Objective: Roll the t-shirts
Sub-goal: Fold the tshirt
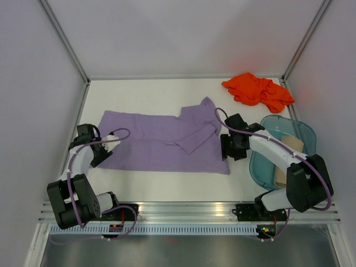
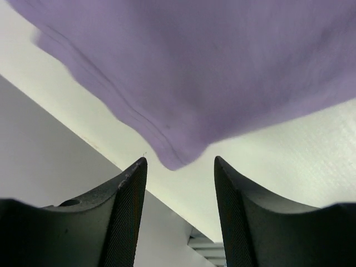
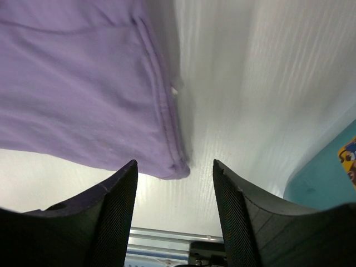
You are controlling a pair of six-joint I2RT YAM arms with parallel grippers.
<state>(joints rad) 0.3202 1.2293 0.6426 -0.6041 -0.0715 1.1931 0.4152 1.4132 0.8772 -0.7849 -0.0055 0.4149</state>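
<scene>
The lavender t-shirt [image 1: 167, 143] lies spread flat across the middle of the table, one sleeve folded over it. My left gripper [image 1: 104, 151] is open and empty at the shirt's left near corner; that corner [image 2: 175, 158] lies just ahead of its jaws. My right gripper [image 1: 228, 149] is open and empty at the shirt's right edge; the hemmed corner [image 3: 175, 167] lies just ahead of its jaws. The orange t-shirt [image 1: 257, 90] lies crumpled at the back right. The beige t-shirt [image 1: 287, 149] sits in the teal tub, partly hidden by my right arm.
The translucent teal tub [image 1: 303, 131] stands at the right edge, also showing in the right wrist view [image 3: 325, 181]. White walls close in the left, back and right sides. A metal rail [image 1: 183, 210] runs along the near edge.
</scene>
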